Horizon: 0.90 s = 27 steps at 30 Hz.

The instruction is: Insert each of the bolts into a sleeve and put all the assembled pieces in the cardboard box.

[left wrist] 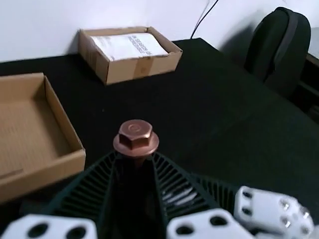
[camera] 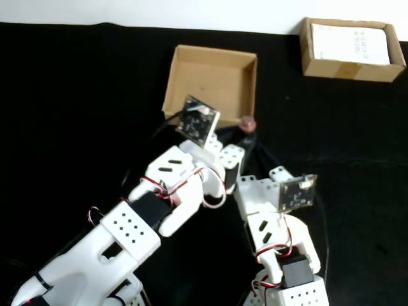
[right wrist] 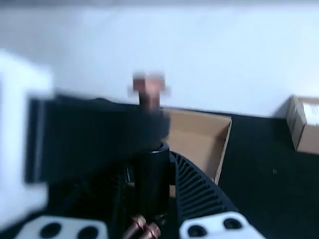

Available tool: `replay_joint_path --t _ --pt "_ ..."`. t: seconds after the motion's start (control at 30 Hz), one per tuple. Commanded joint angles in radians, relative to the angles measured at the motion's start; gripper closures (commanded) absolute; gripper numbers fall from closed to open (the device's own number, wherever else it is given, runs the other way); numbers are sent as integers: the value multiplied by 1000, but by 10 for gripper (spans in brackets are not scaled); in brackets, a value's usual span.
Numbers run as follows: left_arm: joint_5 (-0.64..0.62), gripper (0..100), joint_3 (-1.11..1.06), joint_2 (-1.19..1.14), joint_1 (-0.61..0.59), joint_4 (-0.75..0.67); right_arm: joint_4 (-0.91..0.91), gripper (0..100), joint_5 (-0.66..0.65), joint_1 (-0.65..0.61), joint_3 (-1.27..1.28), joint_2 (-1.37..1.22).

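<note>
1 cardboard box (camera: 213, 80) beside bolt (camera: 247, 123); far box (camera: 347, 70) w/ paper (camera: 350, 43) inside.

bolt (camera: 247, 123) in left claw (left wrist: 135, 158), beside cardboard box (camera: 210, 83)

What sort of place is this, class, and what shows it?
Probably an indoor robotics workbench in an office or lab: two small robot arms on a black-covered table against a white wall, cardboard boxes, and what looks like a dark chair beside it.
</note>
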<state>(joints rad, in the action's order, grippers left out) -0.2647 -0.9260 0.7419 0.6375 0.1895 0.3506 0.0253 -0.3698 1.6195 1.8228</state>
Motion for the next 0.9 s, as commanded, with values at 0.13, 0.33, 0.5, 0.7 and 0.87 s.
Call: replay_joint_path --t 0.13,0.33,0.5,0.7,0.87 --pt "-11 942 16 36 4 152 -45 991 -5 -1 -15 10" --pt "-12 796 137 38 10 450 -45 991 2 2 -16 10" --pt "-9 790 289 44 1 674 -45 991 3 4 -24 10" --pt "-5 812 361 189 -33 888 -48 992 129 170 -147 -64" --pt "-5 995 259 361 -120 902 -47 992 195 274 -432 -378"
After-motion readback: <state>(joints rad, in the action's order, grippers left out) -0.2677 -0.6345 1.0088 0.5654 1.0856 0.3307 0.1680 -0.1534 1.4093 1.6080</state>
